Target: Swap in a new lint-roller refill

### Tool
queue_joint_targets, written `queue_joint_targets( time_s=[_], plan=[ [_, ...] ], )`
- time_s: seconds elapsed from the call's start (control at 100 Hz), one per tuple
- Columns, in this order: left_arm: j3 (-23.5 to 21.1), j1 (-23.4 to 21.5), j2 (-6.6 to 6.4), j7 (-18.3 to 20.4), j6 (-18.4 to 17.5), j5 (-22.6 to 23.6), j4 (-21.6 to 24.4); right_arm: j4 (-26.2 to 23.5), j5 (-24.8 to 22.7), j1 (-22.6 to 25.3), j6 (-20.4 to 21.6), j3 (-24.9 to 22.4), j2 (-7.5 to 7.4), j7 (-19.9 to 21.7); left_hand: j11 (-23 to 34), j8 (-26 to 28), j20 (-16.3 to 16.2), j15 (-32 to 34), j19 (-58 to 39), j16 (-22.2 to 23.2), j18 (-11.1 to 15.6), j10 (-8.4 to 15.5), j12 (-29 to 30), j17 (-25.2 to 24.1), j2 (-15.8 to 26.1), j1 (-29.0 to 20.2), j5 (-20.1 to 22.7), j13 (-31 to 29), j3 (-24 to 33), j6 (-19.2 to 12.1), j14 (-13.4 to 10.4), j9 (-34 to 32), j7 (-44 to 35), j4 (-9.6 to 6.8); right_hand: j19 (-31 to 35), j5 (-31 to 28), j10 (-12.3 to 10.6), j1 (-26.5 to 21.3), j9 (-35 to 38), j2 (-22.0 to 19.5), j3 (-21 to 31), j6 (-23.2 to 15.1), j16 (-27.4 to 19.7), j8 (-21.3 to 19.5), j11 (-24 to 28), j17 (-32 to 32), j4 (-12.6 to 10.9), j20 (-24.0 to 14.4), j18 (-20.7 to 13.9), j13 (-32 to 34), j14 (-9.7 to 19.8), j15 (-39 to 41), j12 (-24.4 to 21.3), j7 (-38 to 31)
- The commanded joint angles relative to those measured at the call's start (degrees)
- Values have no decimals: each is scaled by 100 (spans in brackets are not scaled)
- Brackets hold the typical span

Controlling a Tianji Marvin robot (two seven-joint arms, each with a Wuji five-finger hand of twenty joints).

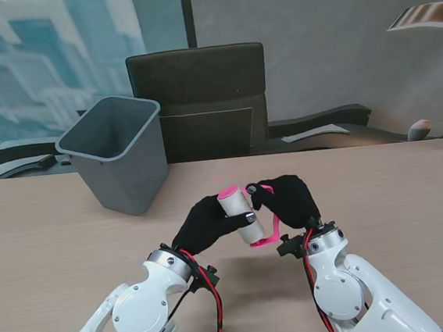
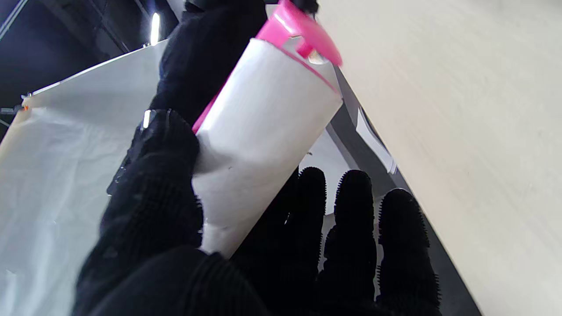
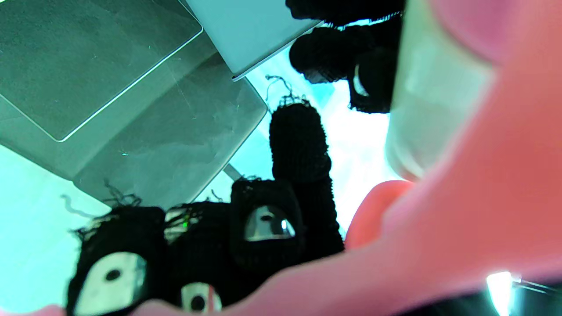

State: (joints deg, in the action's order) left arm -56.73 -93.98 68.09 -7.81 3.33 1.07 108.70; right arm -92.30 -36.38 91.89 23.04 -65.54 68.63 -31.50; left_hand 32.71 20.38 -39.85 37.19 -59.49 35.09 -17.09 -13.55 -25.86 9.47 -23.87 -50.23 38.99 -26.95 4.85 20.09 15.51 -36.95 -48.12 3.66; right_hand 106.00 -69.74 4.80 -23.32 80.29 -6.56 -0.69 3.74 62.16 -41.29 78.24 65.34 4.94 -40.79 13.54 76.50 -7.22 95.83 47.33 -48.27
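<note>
Nearest to me, the two white arms rise from the bottom corners of the stand's view and meet over the middle of the wooden table point(image 1: 49, 253). The left hand point(image 1: 203, 224) is wrapped around the white refill roll point(image 1: 238, 215), thumb on one side and fingers on the other; the left wrist view shows the roll point(image 2: 259, 145) pinched between the thumb and the black fingertips point(image 2: 351, 206), with a pink end cap point(image 2: 303, 30) at its far end. The right hand point(image 1: 287, 199) is clenched on the pink handle point(image 1: 269, 236) of the lint roller, whose loop curves down just beside the roll's nearer end (the right wrist view is filled with blurred pink point(image 3: 483, 197), so the exact finger placement on it cannot be told). The roll sits tilted, held up off the table between both hands, its pink top farther from me. Farther off and to the left, a grey waste bin point(image 1: 118, 152) stands upright on the table, well apart from the hands. Beyond the table's far edge sits a dark chair point(image 1: 199, 97).
</note>
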Motion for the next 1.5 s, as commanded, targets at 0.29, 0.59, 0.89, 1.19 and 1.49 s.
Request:
queue_joint_targets(
  time_s=[0.29, 0.59, 0.89, 1.19, 1.49],
  plan=[
    [77, -6, 12, 246, 89, 58, 63, -56, -29, 80, 110, -25, 27, 26, 119, 223, 74, 146, -197, -11, 146, 186, -97, -59, 743, -1034, 347, 57, 707, -1110, -103, 116, -1210, -260, 1398, -300, 421, -302, 300, 180, 89, 484, 178, -41, 317, 410, -321, -271, -1248, -80, 2011, 714, 69, -14],
    [68, 21, -20, 379, 178, 83, 33, -76, -55, 109, 161, -69, 25, 9, 125, 291, 70, 151, -202, -8, 129, 178, -108, -57, 742, -1024, 357, 44, 722, -1076, -90, 89, -1215, -260, 1398, -299, 413, -362, 299, 305, 119, 483, 187, -43, 327, 411, -333, -280, -1256, -79, 2021, 711, 70, -9],
    [70, 18, -28, 419, 191, 58, 22, -74, 25, 118, 354, -97, 18, 124, 119, 336, 62, 160, -219, -5, 110, 184, -113, -23, 722, -1002, 401, -7, 767, -1054, -81, 27, -1181, -262, 1398, -291, 416, -52, 298, 1471, 1502, 497, 198, -6, 336, 410, -293, -276, -1264, -76, 2074, 697, 56, 12],
    [45, 1, -21, 369, 223, 115, 37, -40, -46, 95, 456, -105, 12, 99, 129, 368, 63, 169, -215, 2, 124, 180, -128, -30, 716, -1004, 395, -9, 795, -1042, -81, 29, -1148, -251, 1398, -225, 314, -252, 298, 2270, 2687, 437, 209, 22, 366, 407, -320, -197, -1403, -70, 2214, 672, 66, 78],
    [58, 63, -42, 392, 113, 285, -54, -31, -39, 63, 517, -81, 13, 118, 125, 386, 61, 166, -216, 2, 114, 171, -131, -32, 713, -1002, 393, -5, 802, -1035, -71, 29, -1133, -249, 1398, -170, 307, -777, 296, 1577, 3211, 372, 211, 32, 361, 407, -322, -184, -1431, -70, 2187, 666, 62, 113]
  ],
)
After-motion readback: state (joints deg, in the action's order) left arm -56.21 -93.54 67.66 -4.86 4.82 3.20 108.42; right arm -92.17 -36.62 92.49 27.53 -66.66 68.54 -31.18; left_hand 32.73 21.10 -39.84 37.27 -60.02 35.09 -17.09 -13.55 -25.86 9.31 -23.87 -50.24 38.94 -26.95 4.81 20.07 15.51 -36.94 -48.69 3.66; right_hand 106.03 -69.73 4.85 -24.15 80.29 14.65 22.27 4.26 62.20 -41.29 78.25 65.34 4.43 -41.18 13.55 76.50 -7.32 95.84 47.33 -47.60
